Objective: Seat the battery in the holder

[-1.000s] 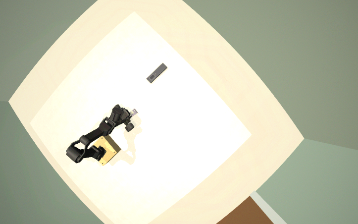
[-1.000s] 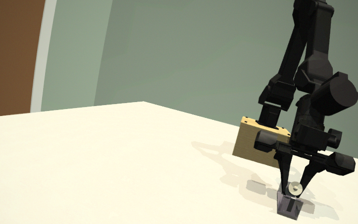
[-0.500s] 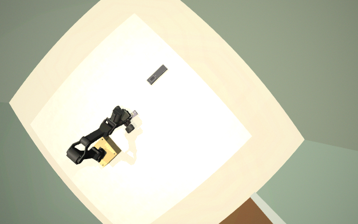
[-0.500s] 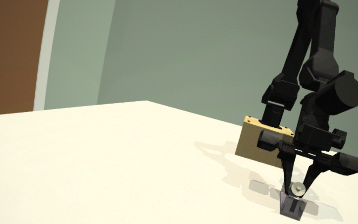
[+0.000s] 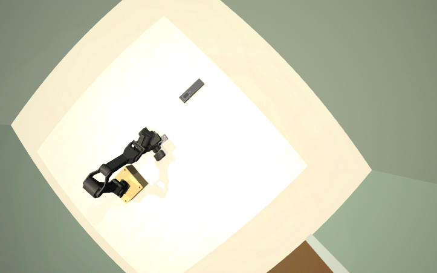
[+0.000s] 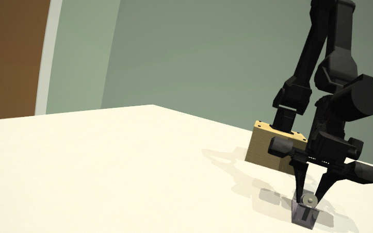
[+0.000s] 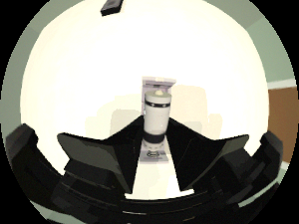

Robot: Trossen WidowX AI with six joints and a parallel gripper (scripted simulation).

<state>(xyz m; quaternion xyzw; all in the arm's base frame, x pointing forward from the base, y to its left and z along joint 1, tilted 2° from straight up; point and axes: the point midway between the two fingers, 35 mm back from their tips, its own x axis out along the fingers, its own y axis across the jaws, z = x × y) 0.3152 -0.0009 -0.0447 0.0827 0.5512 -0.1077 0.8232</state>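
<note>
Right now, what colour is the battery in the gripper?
White body with a dark band, on the battery; the wrist view shows it best.

Top view: high overhead, looking straight down at whole tabletop (image 5: 247, 203). Exterior: low, close, looking across tabletop. Wrist: looking along tool (image 7: 157, 135). All share tool.
</note>
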